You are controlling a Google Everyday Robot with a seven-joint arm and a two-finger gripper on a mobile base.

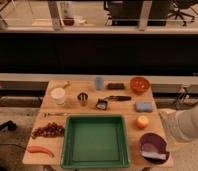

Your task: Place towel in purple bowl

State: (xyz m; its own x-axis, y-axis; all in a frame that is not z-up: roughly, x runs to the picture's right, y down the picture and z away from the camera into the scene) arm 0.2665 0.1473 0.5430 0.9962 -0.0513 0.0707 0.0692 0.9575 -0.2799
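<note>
— Where is the gripper?
— It's at the end of the white arm (188, 125), at the right edge of the wooden table (52, 145), and it is open.
— And the towel (152, 150)?
— It lies inside the purple bowl (154, 146), at the table's front right corner.
— What sits nearby?
— A green tray (96, 141) just left of the bowl, an orange fruit (142, 122) behind it, then a light-blue block (143, 106) and an orange-red bowl (139, 84) farther back.
</note>
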